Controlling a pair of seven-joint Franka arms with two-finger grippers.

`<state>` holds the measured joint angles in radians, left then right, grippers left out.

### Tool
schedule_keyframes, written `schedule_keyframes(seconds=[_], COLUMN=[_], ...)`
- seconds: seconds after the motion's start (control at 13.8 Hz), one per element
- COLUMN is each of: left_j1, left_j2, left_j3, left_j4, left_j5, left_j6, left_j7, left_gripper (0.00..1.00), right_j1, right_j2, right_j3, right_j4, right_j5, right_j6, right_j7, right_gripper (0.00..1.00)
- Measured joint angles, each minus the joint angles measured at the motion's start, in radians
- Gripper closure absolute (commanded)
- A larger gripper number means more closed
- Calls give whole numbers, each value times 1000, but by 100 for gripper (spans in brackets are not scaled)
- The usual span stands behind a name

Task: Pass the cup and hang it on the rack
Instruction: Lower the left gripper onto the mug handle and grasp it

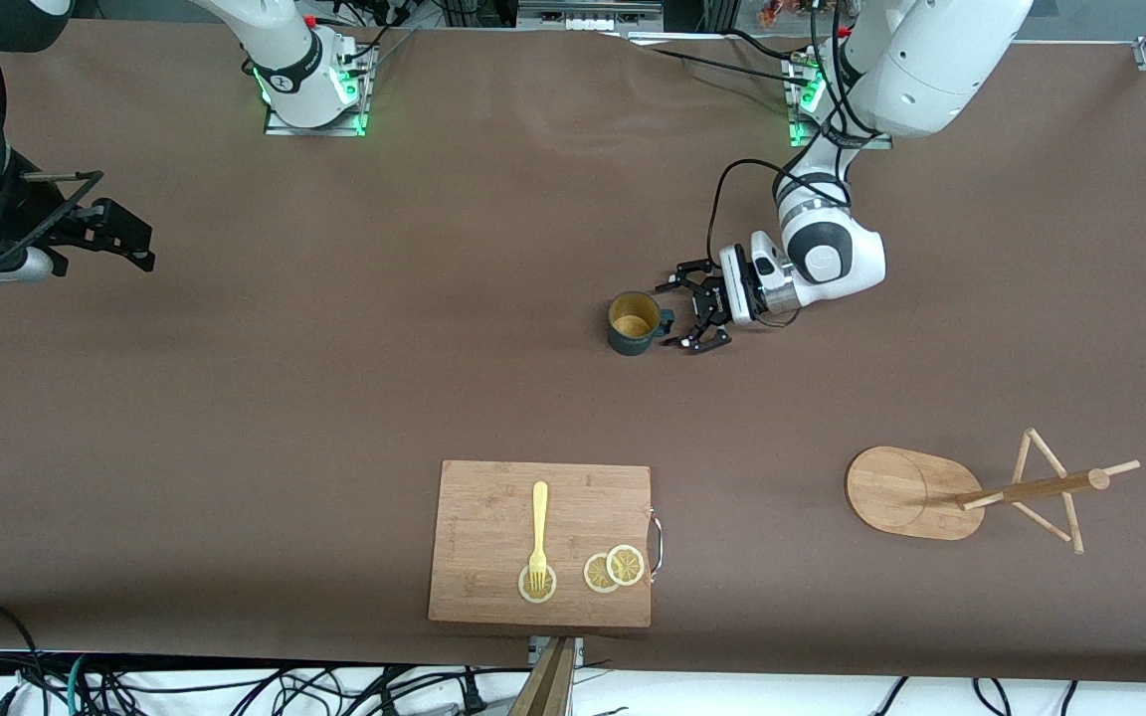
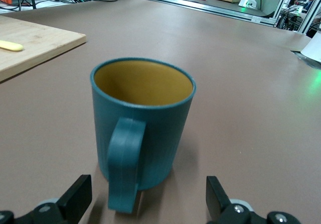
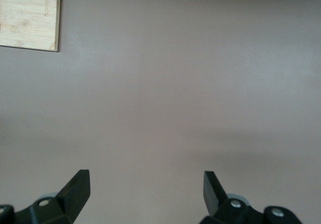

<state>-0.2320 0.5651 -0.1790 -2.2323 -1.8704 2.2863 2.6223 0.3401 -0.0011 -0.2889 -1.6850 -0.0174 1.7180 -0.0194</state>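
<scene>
Teal cup point(image 1: 634, 323) upright, tan inside, handle facing spread left gripper point(image 1: 694, 316); right gripper point(image 1: 120, 242) spread, waiting; no legible markings.

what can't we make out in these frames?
- Rack: standing upright in the front view; the pegs are too thin to count.
- Cup: in the left wrist view its base is partly hidden by the handle, between the left claw's open fingers.
- Right claw: its arm is cut off by the front view's edge.
</scene>
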Motion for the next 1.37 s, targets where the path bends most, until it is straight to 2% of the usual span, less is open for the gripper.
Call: schedule_keyframes(seconds=[0.14,0.22,0.29,0.43,0.72,1.01,1.37], left_j1=[-6,-7,-7,-8,-8,-5,-1], left_j2=[2,3,3,3,6,4,-40], left_j3=[0,0,0,2,6,8,10], left_j4=[6,7,8,9,8,13,24], left_j5=[0,0,0,-11,-78,-86,-86], left_j6=[2,2,2,5,7,8,8], left_j7=[0,1,12,62,84,68,-73], left_gripper=[29,46,75,99,100,100,100], right_j1=[-20,-54,-106,-184,-198,-198,-198], right_j2=[3,4,4,4,4,4,5], right_j3=[7,39,91,174,189,191,193], right_j4=[0,1,1,2,5,5,6], right_j5=[0,0,0,0,0,0,0], right_j6=[0,0,0,0,0,0,0], right_j7=[-5,-15,-21,-23,-23,-24,-24], right_gripper=[0,0,0,0,0,0,0])
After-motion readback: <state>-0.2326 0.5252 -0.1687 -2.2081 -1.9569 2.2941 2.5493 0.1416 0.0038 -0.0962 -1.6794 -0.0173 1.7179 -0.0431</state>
